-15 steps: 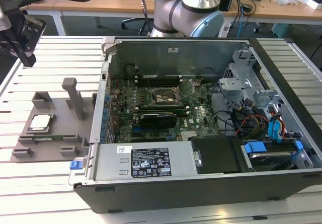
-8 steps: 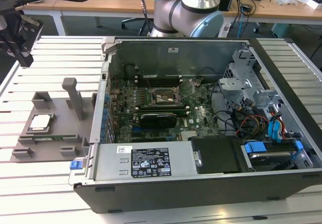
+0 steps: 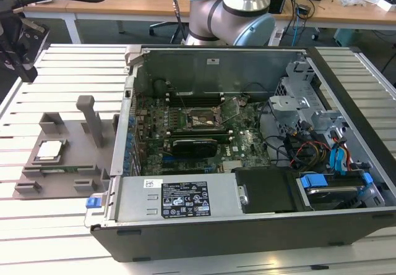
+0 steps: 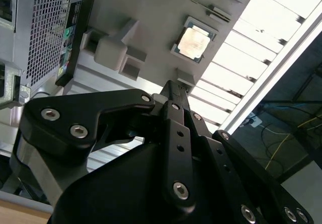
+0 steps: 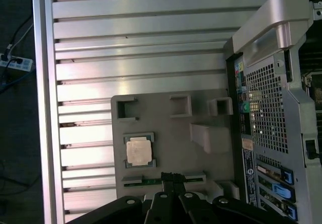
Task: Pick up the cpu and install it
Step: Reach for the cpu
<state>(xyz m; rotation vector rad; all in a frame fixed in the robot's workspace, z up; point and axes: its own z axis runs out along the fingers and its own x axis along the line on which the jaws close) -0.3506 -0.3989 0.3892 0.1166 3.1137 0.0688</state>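
Note:
The cpu (image 3: 49, 150) is a small silvery square chip with a pale rim. It lies flat in a recess of the grey fixture plate (image 3: 74, 133), at the exterior view's left of the open computer case (image 3: 247, 133). It also shows in both wrist views, as the cpu (image 5: 138, 151) and the cpu (image 4: 193, 43). My black gripper (image 3: 26, 71) hangs high above the table's far left corner, well clear of the plate. In the first wrist view the gripper (image 5: 171, 176) has its fingertips together with nothing between them. The black socket frame (image 3: 201, 120) sits on the motherboard inside the case.
A narrow green memory stick (image 3: 62, 169) lies in a slot of the fixture plate beside the cpu. A tall grey post (image 3: 93, 120) stands on the plate. The slatted aluminium table (image 3: 55, 71) surrounds plate and case. Cables, drive cages and a power supply (image 3: 179, 198) fill the case.

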